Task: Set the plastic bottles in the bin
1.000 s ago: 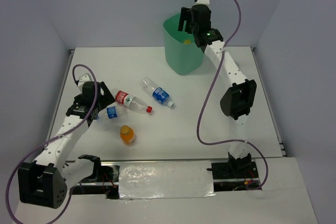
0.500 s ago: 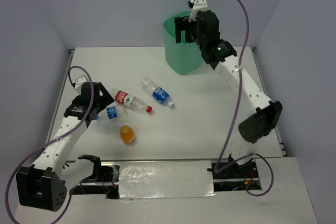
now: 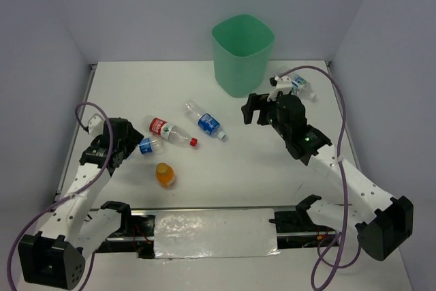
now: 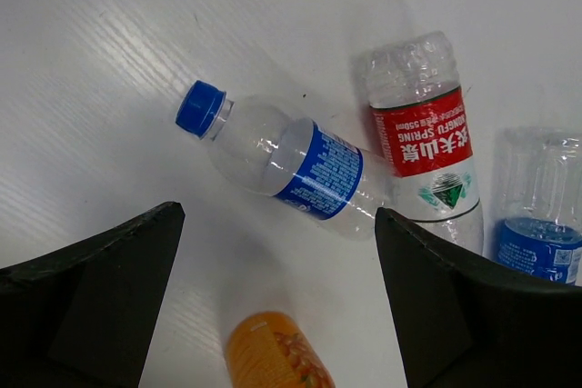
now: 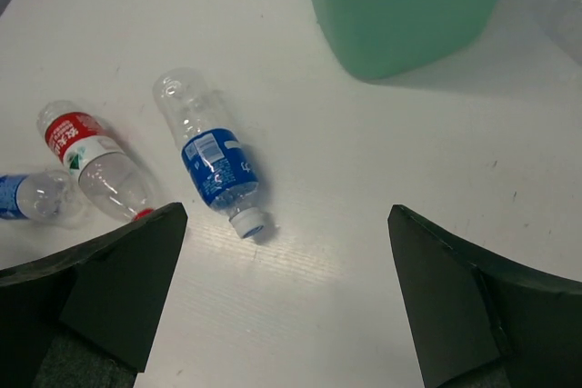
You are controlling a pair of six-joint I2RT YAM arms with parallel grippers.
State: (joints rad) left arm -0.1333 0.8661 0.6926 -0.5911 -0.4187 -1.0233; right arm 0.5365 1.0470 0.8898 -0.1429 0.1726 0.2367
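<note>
Hovering over blue-capped bottle [image 4: 300, 170], left gripper [image 4: 277, 215] w/ fingers apart; bottle's long axis runs nearly finger-to-finger, prob. needs wrist turn. Right gripper [image 5: 286, 211] also apart.

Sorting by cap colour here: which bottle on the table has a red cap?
The clear bottle with the red-and-white label, lying between two blue-labelled bottles; no other has a red label.

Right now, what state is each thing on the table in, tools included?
bin, upright, mouth open.
red-label bottle, lying on its side, capped.
middle blue-label bottle, lying on its side, capped.
left blue-label bottle, lying on its side, capped.
right blue-label bottle, lying beside the bin.
orange bottle, outside the bin.
left tool, open, empty.
right tool, open, empty.
</note>
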